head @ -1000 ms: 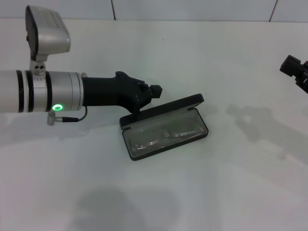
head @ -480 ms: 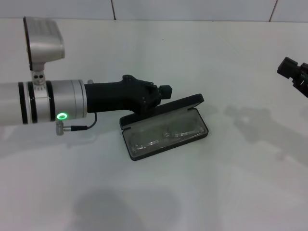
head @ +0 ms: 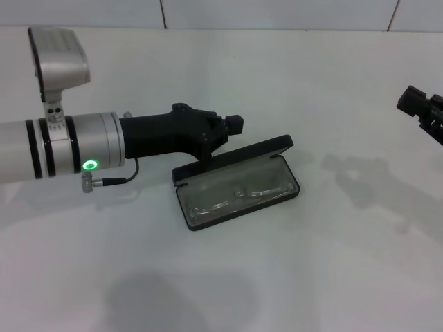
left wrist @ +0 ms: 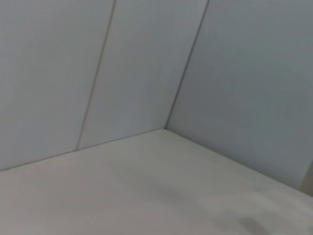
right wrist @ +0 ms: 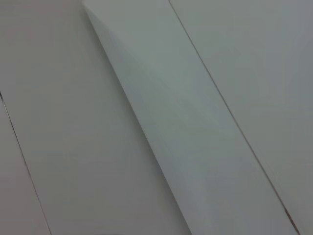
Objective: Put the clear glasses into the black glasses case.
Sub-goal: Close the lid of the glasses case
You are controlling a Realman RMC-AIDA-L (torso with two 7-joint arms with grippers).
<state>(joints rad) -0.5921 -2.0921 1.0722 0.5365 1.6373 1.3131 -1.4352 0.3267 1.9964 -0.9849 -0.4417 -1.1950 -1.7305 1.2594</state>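
Note:
The black glasses case (head: pixel 243 211) lies open in the middle of the white table in the head view, its lid (head: pixel 235 157) tilted back on the far side. Inside the tray lie the clear glasses (head: pixel 234 194), folded and resting flat on the grey lining. My left gripper (head: pixel 234 126) reaches in from the left and hovers just behind and above the lid's left half, close to its back. My right gripper (head: pixel 419 106) hangs at the far right edge, well away from the case. Neither wrist view shows the case or the glasses.
The white table (head: pixel 311 277) stretches around the case with nothing else on it. A tiled wall (head: pixel 277 14) closes off the far side. Both wrist views show only pale wall panels (left wrist: pixel 146 63) (right wrist: pixel 195 98) and tabletop.
My left gripper moved right towards the case lid, then rose slightly. The case and glasses stayed put. The right gripper drifted only slightly.

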